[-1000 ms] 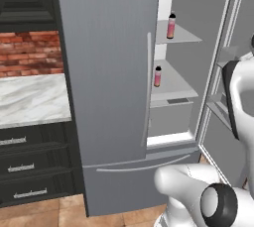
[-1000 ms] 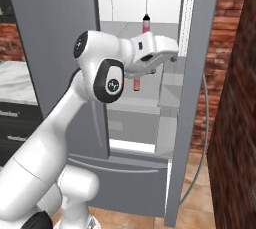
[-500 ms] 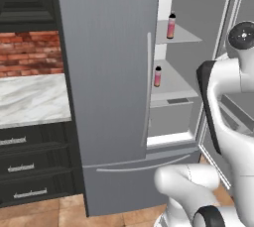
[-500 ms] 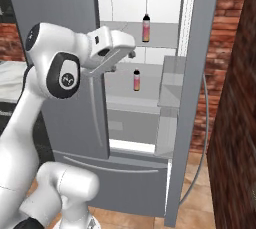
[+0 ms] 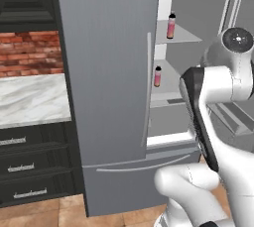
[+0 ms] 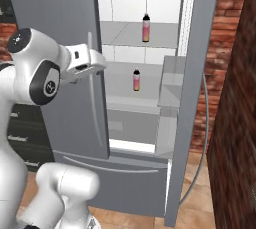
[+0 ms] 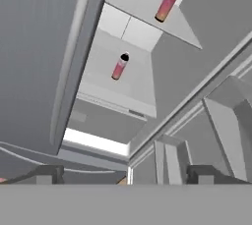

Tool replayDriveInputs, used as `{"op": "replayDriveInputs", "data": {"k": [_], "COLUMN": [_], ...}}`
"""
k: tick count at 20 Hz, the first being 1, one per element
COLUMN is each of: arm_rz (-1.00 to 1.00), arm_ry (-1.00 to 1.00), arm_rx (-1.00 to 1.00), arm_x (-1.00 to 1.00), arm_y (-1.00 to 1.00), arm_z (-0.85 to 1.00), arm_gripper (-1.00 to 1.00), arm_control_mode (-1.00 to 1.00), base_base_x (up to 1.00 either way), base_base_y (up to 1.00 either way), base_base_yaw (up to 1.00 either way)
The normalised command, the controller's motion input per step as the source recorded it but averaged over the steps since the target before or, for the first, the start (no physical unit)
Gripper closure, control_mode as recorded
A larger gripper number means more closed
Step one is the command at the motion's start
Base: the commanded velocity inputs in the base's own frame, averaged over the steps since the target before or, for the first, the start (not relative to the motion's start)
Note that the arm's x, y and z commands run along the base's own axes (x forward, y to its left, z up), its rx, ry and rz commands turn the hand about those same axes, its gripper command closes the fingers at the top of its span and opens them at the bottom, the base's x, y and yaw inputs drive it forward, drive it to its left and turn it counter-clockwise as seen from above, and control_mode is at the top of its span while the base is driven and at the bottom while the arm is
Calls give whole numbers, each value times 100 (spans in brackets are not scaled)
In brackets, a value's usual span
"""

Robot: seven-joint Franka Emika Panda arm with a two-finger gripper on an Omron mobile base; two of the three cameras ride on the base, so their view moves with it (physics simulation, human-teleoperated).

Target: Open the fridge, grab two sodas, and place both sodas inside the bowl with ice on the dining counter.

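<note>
The fridge (image 6: 65, 33) is seen with its right door swung open. One soda (image 6: 146, 28) is placed on its upper shelf, the other soda (image 6: 136, 80) one shelf lower. The gripper (image 7: 125, 176) is held wide open, empty, before the fridge.

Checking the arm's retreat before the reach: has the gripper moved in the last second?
Yes. In the right base view the gripper has swung left, from in front of the lower soda to in front of the closed fridge door. Its jaws are open and empty.
</note>
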Motion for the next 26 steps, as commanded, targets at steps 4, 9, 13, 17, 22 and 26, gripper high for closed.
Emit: {"op": "replayDriveInputs", "data": {"k": [4, 9, 13, 17, 22, 26], "arm_rz": [20, 8, -5, -13, -9, 0], "arm_ry": [0, 1, 7, 10, 10, 2], "arm_rx": [32, 27, 4, 0, 0, 0], "arm_x": [13, 26, 29, 47, 62, 48], "arm_y": [89, 75, 1, 0, 1, 0], "arm_z": [-62, -34, 0, 0, 0, -12], "arm_gripper": [-100, -100, -100, -100, -100, -100], "arm_control_mode": [-100, -100, -100, -100, -100, -100], "base_base_x": [0, 0, 0, 0, 0, 0], "base_base_y": [0, 0, 0, 0, 0, 0], "base_base_yaw": [0, 0, 0, 0, 0, 0]}}
